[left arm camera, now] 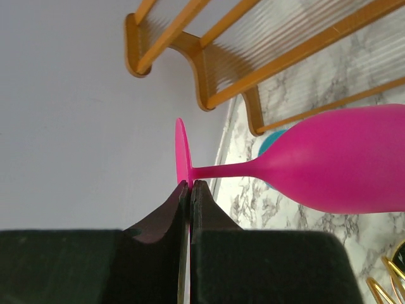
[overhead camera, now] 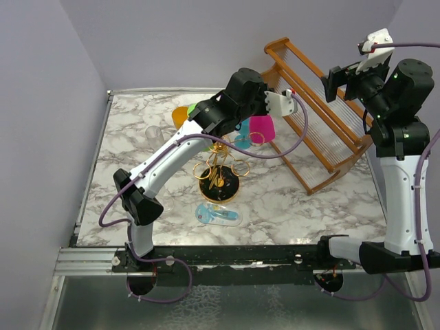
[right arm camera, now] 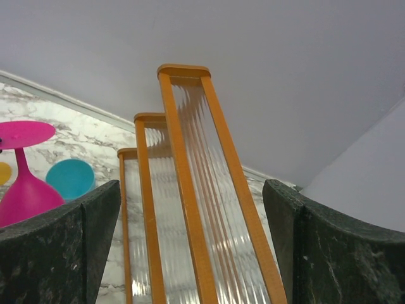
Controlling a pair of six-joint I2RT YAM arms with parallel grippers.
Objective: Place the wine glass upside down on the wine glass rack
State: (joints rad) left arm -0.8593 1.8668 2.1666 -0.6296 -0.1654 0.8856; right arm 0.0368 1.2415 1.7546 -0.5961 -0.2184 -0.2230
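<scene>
Closest to the left wrist camera, the two black fingers of the left gripper (left arm camera: pixel 190 185) are pressed tightly together, pinching the thin edge of the round foot of a bright pink wine glass (left arm camera: pixel 329 164). Gripping the foot leaves the stem and bowl free, which looks like the reason for this hold: the bowl can hang down while the stem is passed into a ring. The right wrist camera shows the glass with its foot on top and its bowl below, so it is already turned upside down. From above, the left arm reaches across the marble table (overhead camera: pixel 309 206) and holds the glass just behind and to the right of the gold wire rack (overhead camera: pixel 220 172), near its top but apart from it; no ring holds the stem yet. The gold wire rack stands upright on its round black base near the middle of the table. The right gripper (right arm camera: pixel 193 253) is raised high at the right side, its fingers spread wide and holding nothing, facing a large wooden rack (overhead camera: pixel 316 117) that leans at the back, seemingly parked out of the way. A teal cup (right arm camera: pixel 69 179) and an orange cup (overhead camera: pixel 180 115) sit behind the gold wire rack, and a pale blue item (overhead camera: pixel 218 216) lies flat in front of it.
</scene>
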